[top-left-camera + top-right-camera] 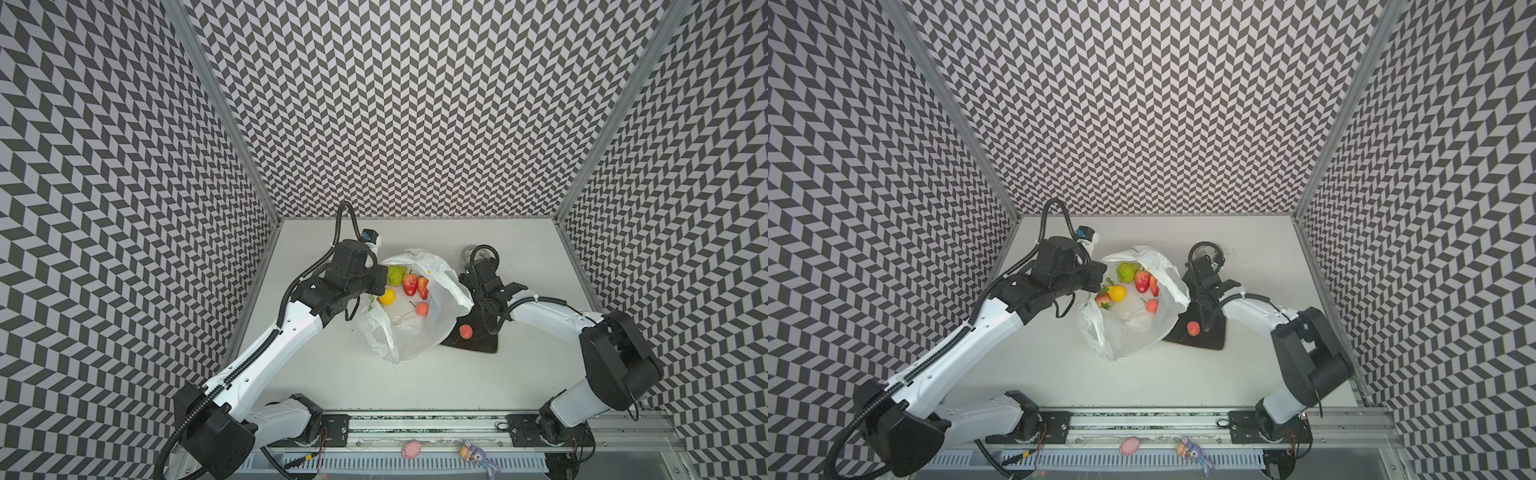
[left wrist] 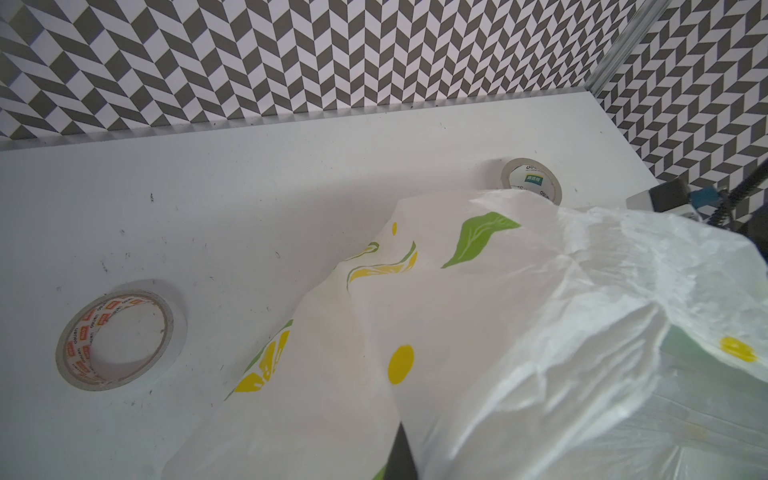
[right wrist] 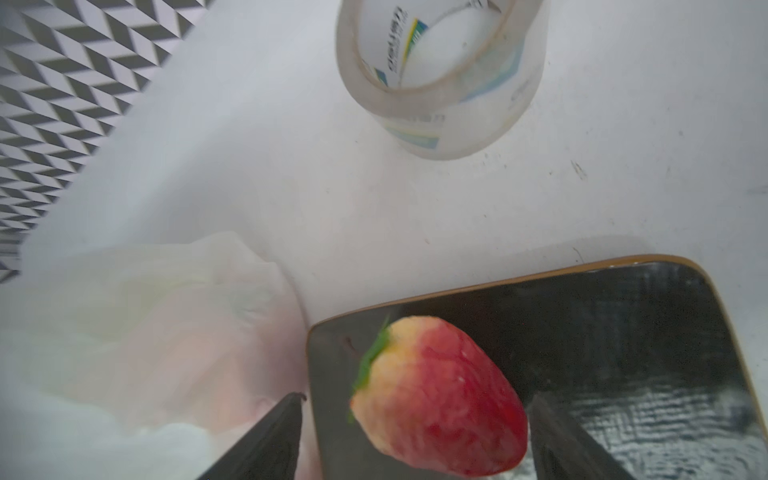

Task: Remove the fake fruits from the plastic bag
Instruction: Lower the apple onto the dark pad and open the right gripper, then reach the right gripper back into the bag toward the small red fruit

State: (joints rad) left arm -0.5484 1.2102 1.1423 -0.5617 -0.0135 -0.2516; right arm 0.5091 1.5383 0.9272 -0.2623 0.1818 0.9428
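Over on the dark tray (image 3: 602, 324), the right gripper (image 3: 415, 399) is spread wide, with a strawberry (image 3: 449, 374) lying untouched between its fingers, right beside the plastic bag (image 1: 415, 332). On the other side the left gripper (image 1: 378, 286) is clamped tight, pinching the bag's rim I think (it's mostly hidden). The lemon (image 1: 387, 296), green fruit (image 1: 395, 275) and two strawberries (image 1: 415, 286) sit inside the bag.

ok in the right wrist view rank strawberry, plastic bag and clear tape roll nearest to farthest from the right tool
1. strawberry: between the right tool's jaws, over the dark tray
2. plastic bag: beside the tool, off the tray
3. clear tape roll: farthest, on the table
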